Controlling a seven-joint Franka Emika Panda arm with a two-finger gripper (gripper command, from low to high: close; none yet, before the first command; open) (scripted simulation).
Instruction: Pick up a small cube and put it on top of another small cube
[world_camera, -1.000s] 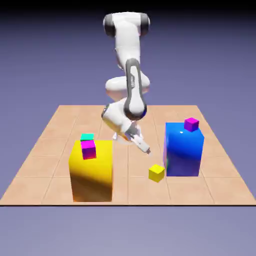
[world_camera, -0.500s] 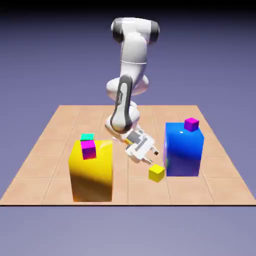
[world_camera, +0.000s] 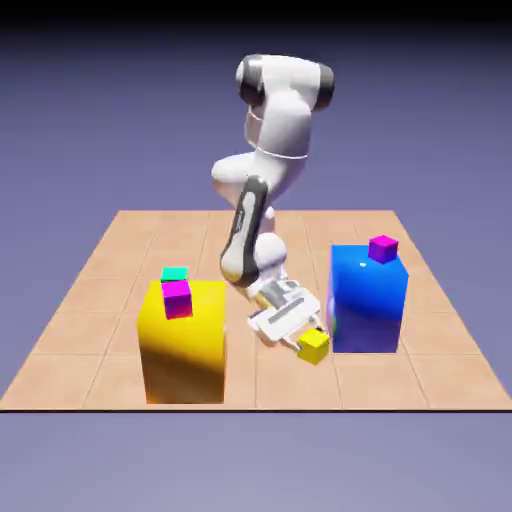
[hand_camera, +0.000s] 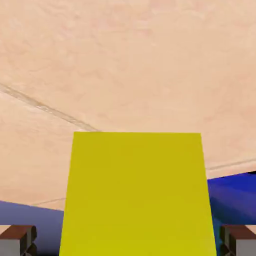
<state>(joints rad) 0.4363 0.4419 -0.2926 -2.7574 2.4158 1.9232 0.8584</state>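
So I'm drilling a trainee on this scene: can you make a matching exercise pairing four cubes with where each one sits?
Things:
1. small yellow cube
2. magenta-pink cube
3. purple cube
4. teal cube

Places:
A. on the blue block
B. on the table, between the fingertips
C. on the yellow block, nearer the camera
D. on the yellow block, behind the pink one

Pairs: 1-B, 2-C, 3-A, 4-D

I see a matt, smooth yellow cube (hand_camera: 136, 192) on the mottled tan tiled table (world_camera: 120, 290); beside it, a glossy blue block (world_camera: 367, 298).
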